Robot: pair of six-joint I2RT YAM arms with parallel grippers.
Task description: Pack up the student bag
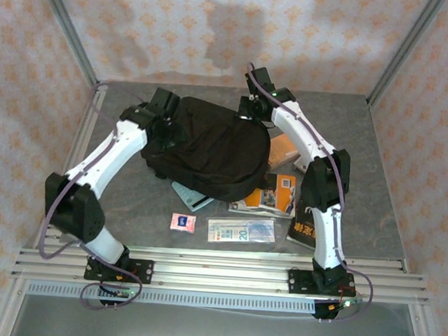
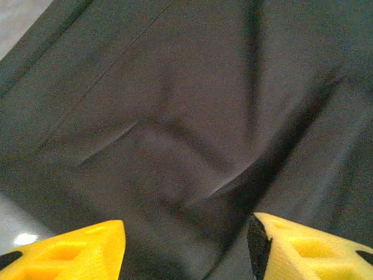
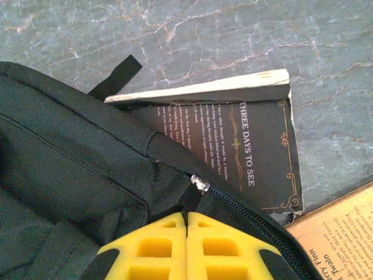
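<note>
On the top view I am seeing the student bag (image 1: 210, 148) lying mid-frame on the worktop (image 1: 376, 186). The left gripper (image 1: 161, 106) is sitting at its upper-left edge and the right gripper (image 1: 251, 107) at its upper-right edge. Below and right of the bag, an orange book (image 1: 283, 149), a black book (image 1: 303, 229), a banknote sheet (image 1: 240, 231) and a pink card (image 1: 182, 223) are lying outside it.

On the left wrist view, the left gripper (image 2: 186, 248) is hovering over plain bag fabric (image 2: 175, 116), its jaws spread with nothing between them.

On the right wrist view, the right gripper (image 3: 186, 248) is showing its jaws pressed together at the bottom centre, right behind the zip pull (image 3: 201, 185). Whether they are pinching any fabric, I cannot tell. A dark book (image 3: 233, 146) is poking out from beneath the bag.

I am judging the packing as barely begun: at least 4 items are waiting outside, and I cannot tell how far the zip is open.
</note>
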